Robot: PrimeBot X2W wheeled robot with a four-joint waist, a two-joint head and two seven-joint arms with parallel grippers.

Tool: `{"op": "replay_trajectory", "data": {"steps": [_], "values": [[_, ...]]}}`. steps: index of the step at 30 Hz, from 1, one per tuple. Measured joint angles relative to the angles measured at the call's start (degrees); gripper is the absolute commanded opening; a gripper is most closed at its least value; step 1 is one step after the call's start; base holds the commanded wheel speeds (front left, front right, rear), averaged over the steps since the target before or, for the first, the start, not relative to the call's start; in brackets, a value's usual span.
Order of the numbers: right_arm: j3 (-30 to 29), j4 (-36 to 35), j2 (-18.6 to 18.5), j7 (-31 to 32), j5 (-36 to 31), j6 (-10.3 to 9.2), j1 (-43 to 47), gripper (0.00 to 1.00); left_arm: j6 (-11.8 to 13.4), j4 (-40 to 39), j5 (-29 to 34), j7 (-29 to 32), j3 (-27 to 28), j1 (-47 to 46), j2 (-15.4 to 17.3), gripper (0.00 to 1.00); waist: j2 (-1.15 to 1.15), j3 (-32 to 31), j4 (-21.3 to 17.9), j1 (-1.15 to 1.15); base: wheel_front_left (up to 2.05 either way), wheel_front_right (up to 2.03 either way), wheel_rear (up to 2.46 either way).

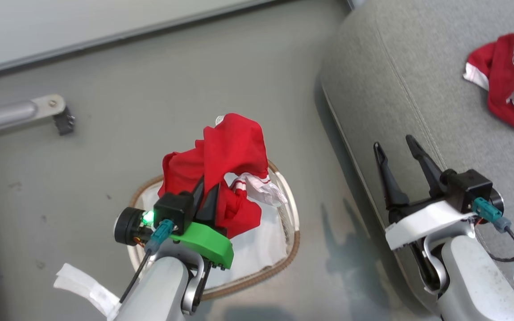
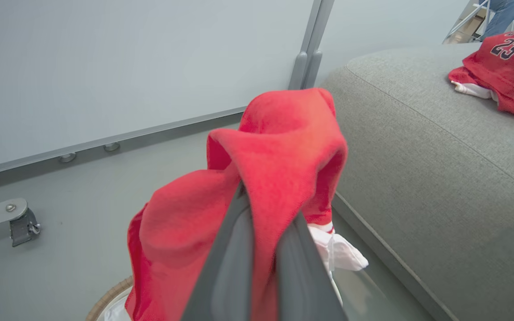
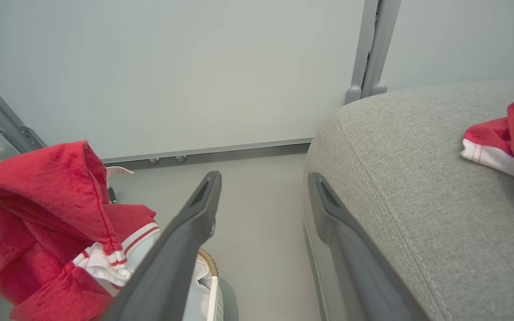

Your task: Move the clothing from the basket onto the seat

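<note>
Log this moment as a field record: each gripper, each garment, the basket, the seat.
left gripper: shut on red garment, held up above the basket
right gripper: open, holding nothing, at the seat's near edge
basket: on the floor beside the seat, white liner showing
seat: grey cushion, one garment on it
numbered garment: red with white trim, "23" on it, lying crumpled on the seat
task state: one garment on the seat, one in the air over the basket

counts — red garments 2 | basket 1 | seat 1 | hands 2 | caster foot 1
</note>
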Motion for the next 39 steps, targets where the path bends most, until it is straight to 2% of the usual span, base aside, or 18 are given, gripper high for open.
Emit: {"op": "replay_trajectory", "data": {"steps": [15, 26, 31, 39], "values": [[0.74, 3.33, 0.98, -0.01, -0.46, 0.0, 6.79, 1.0, -0.92, -11.66, 0.41, 0.0, 6.41, 1.49, 0.0, 0.0, 0.0, -12.31, 6.38, 0.0, 0.0, 0.0, 0.0], [3.53, 5.99, 1.57, -0.01, -0.56, 0.0, 10.51, 1.0, -1.35, -14.11, -0.42, 0.0, 8.43, 0.49, 0.0, 0.0, 0.0, -18.29, 8.44, 0.0, 0.0, 0.0, 0.0], [8.18, 6.25, 1.2, -0.01, -1.99, 0.0, 11.48, 1.0, -1.42, -14.81, -0.57, 0.0, 8.2, 0.09, 0.0, 0.0, 0.0, -19.07, 9.15, 0.0, 0.0, 0.0, 0.0], [21.42, 4.57, 0.13, -0.01, -2.92, 0.01, 7.36, 1.0, -0.92, -15.15, -1.4, 0.0, 6.24, -0.16, 0.0, 0.0, 0.0, -18.15, 10.24, 0.0, 0.0, 0.0, 0.0]]}}
